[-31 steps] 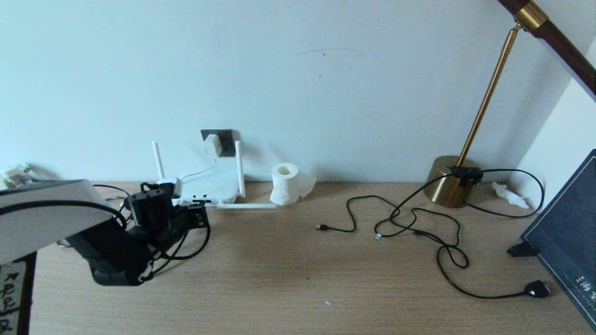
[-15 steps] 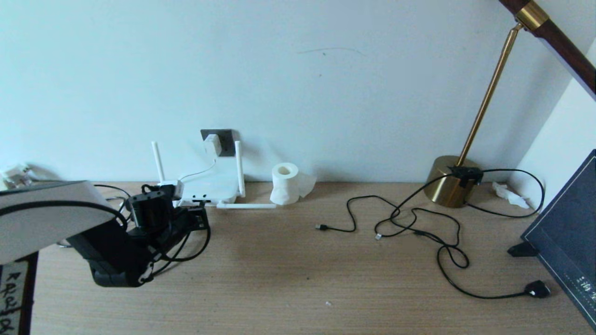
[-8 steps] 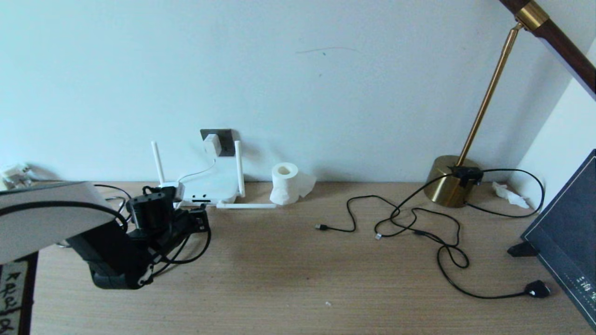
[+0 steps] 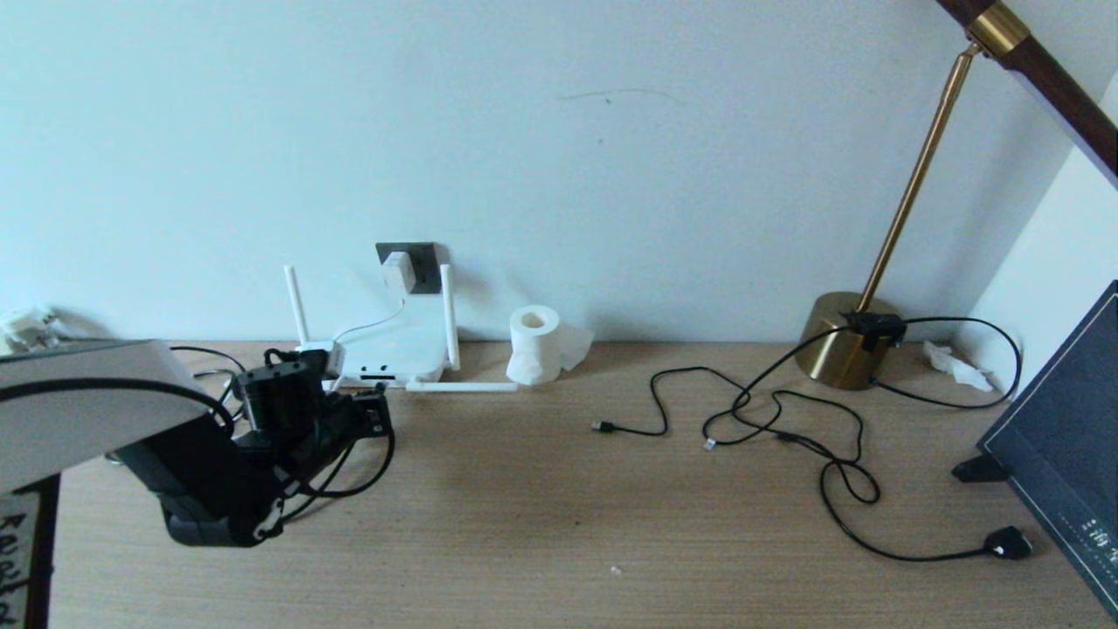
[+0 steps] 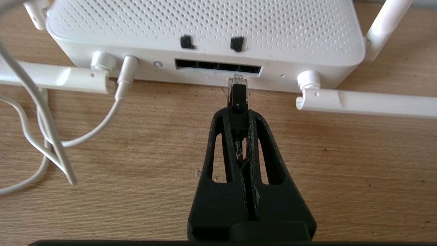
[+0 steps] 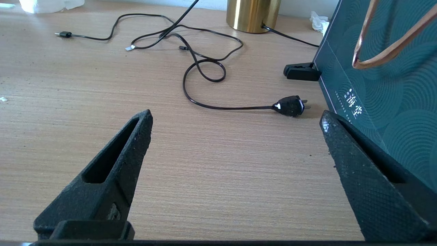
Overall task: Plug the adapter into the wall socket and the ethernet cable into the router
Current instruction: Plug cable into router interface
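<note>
Easing slightly back from the router (image 5: 205, 30), the left gripper (image 5: 239, 116) stays clamped on the light, stiff ethernet cable (image 5: 238, 97) plug, just short of the ports; best held behind its fragile clip.

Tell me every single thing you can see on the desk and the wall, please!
wall socket: one, dark grey, on the wall above the router.
adapter: one, white, plugged into the wall socket.
router: one, white, by the wall, four antennas.
ethernet cable: one, black, plug just before the router's ports.
toilet-paper roll: one, white, right of the router.
thin cords: black, tangled mid-desk.
lamp: one, brass, back right corner.
lamp plug: one, black, near the box.
dark box: one, teal, far right.
desk: one, light wood.
left gripper: black, shut on the ethernet cable.
right gripper: black, open, over bare desk.
</note>
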Tool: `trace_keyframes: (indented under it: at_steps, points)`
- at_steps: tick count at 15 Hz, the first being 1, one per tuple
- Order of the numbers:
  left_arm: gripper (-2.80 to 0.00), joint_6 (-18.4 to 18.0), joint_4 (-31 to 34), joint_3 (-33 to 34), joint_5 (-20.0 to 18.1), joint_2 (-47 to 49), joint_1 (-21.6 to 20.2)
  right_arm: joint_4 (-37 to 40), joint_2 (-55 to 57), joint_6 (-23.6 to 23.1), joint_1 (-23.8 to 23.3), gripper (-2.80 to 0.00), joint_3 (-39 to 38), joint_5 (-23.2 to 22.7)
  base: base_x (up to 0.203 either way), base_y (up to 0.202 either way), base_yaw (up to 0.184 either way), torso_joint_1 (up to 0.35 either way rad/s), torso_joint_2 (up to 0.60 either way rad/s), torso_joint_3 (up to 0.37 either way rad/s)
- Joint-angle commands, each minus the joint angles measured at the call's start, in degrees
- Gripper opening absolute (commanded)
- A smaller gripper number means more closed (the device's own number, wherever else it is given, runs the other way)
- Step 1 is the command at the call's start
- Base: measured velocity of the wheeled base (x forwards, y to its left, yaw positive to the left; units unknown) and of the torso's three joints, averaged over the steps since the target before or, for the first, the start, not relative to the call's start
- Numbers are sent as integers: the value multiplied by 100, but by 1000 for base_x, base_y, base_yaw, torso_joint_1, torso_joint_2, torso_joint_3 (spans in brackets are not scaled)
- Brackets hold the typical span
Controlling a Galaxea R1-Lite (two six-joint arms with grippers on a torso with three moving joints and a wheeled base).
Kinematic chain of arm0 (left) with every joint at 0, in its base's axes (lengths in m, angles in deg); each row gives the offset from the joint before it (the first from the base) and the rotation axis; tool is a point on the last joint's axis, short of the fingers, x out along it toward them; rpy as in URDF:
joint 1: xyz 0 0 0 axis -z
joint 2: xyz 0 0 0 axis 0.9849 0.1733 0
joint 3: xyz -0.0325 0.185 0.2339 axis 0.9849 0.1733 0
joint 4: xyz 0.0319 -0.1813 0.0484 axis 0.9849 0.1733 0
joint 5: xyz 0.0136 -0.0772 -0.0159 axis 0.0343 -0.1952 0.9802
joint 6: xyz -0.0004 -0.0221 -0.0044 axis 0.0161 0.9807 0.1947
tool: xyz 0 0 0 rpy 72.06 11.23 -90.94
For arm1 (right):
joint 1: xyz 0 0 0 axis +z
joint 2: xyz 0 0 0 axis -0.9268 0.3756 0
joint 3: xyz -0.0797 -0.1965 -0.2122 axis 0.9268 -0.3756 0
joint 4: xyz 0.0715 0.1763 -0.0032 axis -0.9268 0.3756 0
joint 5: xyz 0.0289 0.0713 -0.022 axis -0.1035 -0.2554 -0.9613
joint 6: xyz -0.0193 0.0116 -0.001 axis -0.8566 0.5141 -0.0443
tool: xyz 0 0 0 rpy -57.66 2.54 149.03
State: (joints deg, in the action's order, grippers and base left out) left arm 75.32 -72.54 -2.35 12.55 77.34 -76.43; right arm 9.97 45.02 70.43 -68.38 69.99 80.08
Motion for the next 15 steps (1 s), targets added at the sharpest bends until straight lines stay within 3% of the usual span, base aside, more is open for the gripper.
trace_keyframes:
  at_steps: [1,15]
  points:
    - [-280,3,-57,5,9,-35,1,-3,9,-5,0,0,-1,-4,0,0,0,0,0,0]
    - [-280,-6,-57,47,0,-102,-26,-4,9,-5,0,0,-1,-4,0,0,0,0,0,0]
